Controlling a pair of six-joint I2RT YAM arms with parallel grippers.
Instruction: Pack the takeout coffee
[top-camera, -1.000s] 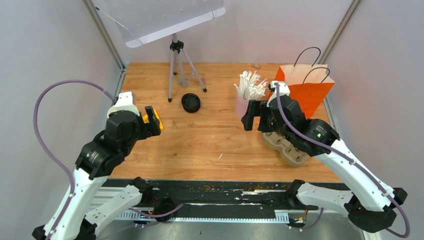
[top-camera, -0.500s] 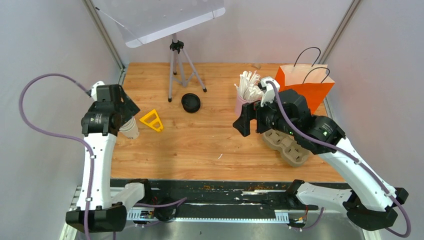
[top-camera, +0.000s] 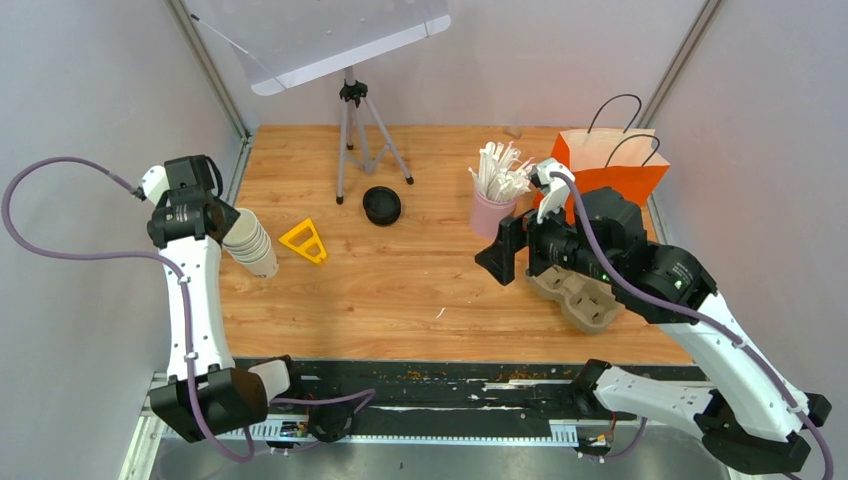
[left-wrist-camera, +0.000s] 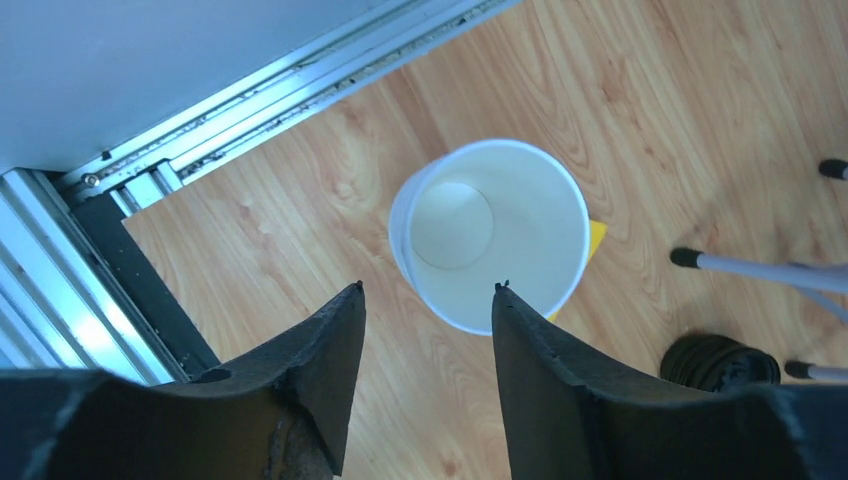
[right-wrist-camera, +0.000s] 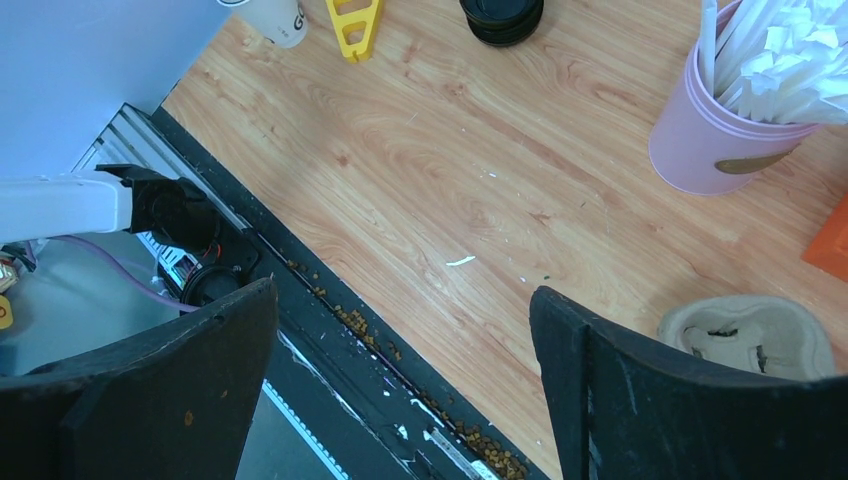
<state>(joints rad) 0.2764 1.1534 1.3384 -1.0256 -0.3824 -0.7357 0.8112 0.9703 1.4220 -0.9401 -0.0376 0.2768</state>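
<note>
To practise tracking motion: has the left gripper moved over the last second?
Yes. The left gripper swung left in the top view, away from the yellow triangle, and now hangs open over the white cup stack.

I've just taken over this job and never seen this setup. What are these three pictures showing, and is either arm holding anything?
Two robot arms with two-finger grippers stand at a wooden table. The wide picture looks down from above; the other two come from a camera on each wrist. The left gripper hangs open over stacked white paper cups. The right gripper is open too; neither holds anything. Also there: black lids, a pink cup of straws, a pulp tray and an orange bag.
</note>
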